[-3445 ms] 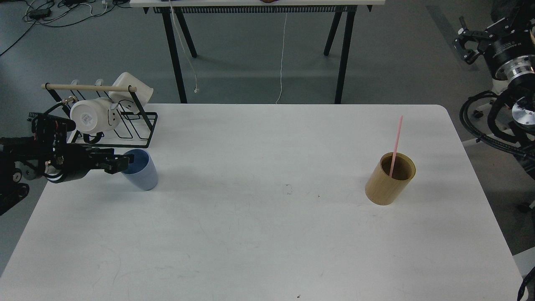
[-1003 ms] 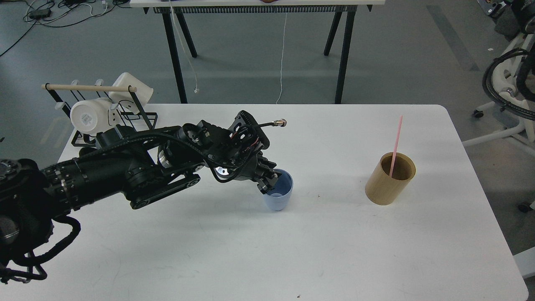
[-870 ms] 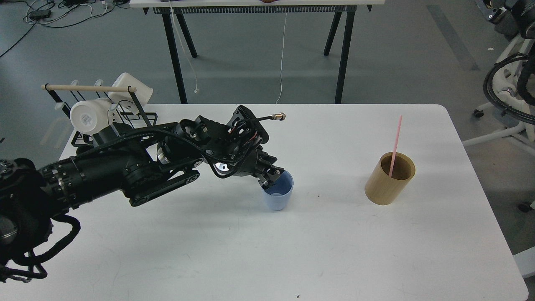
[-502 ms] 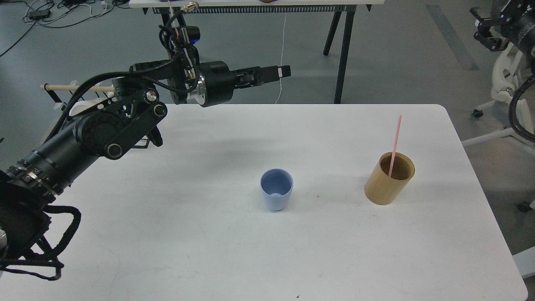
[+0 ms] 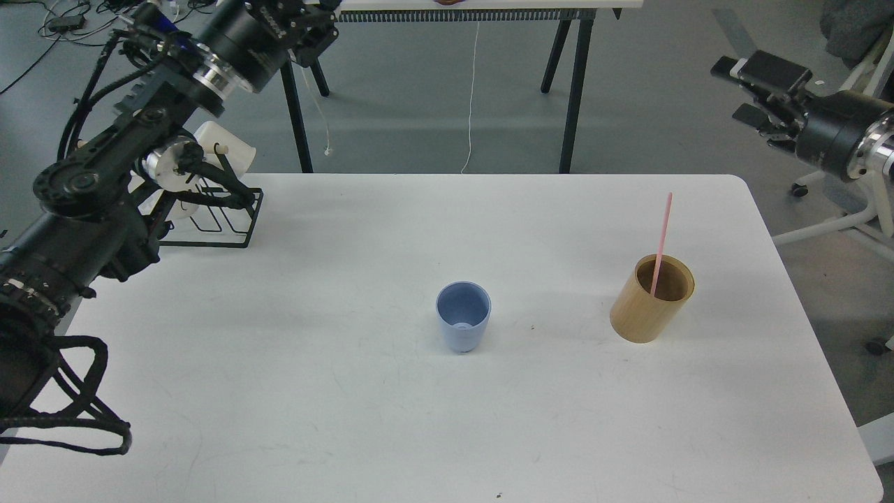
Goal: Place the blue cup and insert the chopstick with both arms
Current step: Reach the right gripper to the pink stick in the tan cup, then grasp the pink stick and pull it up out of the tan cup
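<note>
The blue cup point(image 5: 463, 318) stands upright and empty near the middle of the white table point(image 5: 349, 419), with nothing touching it. The pink chopstick point(image 5: 661, 239) leans inside the tan bamboo cylinder point(image 5: 652, 299) at the right. My left arm is raised high at the upper left. Its gripper point(image 5: 312, 24) is dark against the top edge, far from the cup, and its fingers cannot be told apart. My right gripper point(image 5: 728, 89) hangs in the air beyond the table's far right corner, open and empty, above and to the right of the chopstick.
A black wire rack point(image 5: 230, 222) with white mugs point(image 5: 227, 150) stands at the table's back left, partly behind my left arm. A second table on black legs point(image 5: 574, 91) stands behind. Cables lie on the floor at the top left.
My left gripper let go of the blue cup in mid-table and rose up and back to the left. My right gripper came further into view at the upper right.
</note>
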Robot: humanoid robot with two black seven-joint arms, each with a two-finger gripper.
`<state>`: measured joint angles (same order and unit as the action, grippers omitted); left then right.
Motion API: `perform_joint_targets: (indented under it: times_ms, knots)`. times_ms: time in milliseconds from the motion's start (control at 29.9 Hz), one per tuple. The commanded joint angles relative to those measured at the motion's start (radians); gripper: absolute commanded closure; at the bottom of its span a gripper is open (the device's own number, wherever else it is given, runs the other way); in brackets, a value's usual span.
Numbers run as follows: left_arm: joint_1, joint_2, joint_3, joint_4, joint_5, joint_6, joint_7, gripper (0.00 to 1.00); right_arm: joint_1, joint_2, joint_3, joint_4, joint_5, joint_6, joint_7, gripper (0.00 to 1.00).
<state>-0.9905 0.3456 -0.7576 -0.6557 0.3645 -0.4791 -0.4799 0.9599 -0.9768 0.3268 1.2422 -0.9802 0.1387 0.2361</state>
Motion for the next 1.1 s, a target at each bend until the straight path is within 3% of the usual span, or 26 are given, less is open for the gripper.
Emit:
perform_joint_targets:
  times_ms: [0, 134, 201, 301, 569, 736, 1070]
  knots:
    - [0.007, 0.007, 0.001, 0.088, -0.218, -0.01, 0.035, 0.0, -0.055, -0.01, 0.0, 0.04, -0.211, -0.059, -0.004, 0.02]
    - [0.012, -0.008, -0.003, 0.194, -0.363, -0.01, 0.162, 0.0, -0.117, 0.01, 0.0, 0.036, -0.403, -0.083, -0.004, 0.05]
    - [0.022, -0.01, -0.003, 0.217, -0.436, -0.01, 0.182, 0.0, -0.157, 0.032, 0.0, 0.014, -0.477, -0.117, -0.004, 0.08]
    - [0.046, -0.01, -0.003, 0.22, -0.475, -0.01, 0.181, 0.0, -0.203, 0.094, -0.002, -0.041, -0.55, -0.175, -0.003, 0.18]
    - [0.05, -0.011, -0.003, 0.22, -0.476, -0.01, 0.179, 0.0, -0.217, 0.182, -0.054, -0.063, -0.591, -0.177, -0.038, 0.42]
    - [0.05, -0.011, -0.005, 0.22, -0.476, -0.01, 0.176, 0.0, -0.214, 0.193, -0.081, -0.066, -0.592, -0.177, -0.08, 0.7]
    - [0.047, -0.01, -0.005, 0.22, -0.476, -0.01, 0.176, 0.0, -0.211, 0.193, -0.086, -0.056, -0.594, -0.177, -0.08, 0.96]
